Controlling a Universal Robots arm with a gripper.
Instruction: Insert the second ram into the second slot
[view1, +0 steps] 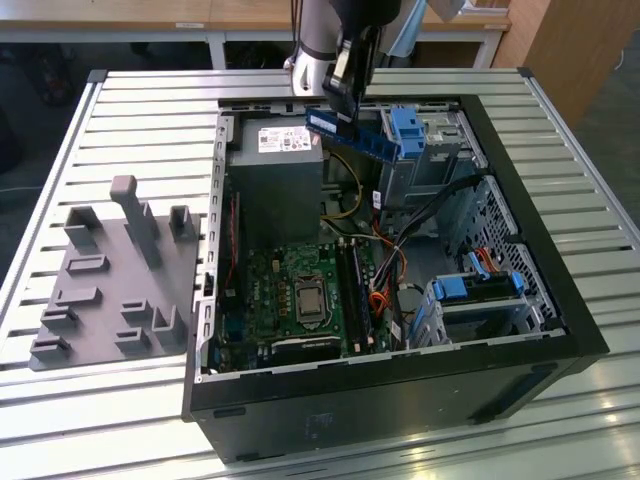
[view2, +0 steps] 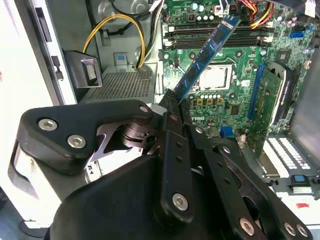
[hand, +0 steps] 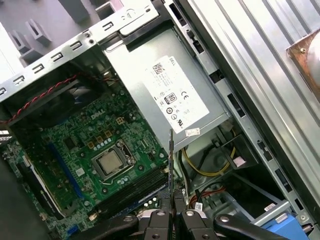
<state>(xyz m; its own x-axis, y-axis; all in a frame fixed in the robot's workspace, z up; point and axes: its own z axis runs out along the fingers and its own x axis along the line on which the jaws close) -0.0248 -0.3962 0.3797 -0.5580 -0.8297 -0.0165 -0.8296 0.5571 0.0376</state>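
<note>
Above the open computer case (view1: 400, 405), motherboard (view1: 270, 290) inside, second ram (view2: 207, 50) firmly in pincer (view2: 171, 100).

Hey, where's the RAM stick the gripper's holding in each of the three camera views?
Exterior view: the second ram, clamped in the gripper, near the power supply.
Second wrist view: it slants from the gripper across the motherboard.
First wrist view: edge-on, a thin line beside the power supply.
Shared landmark: the CPU socket.
</note>
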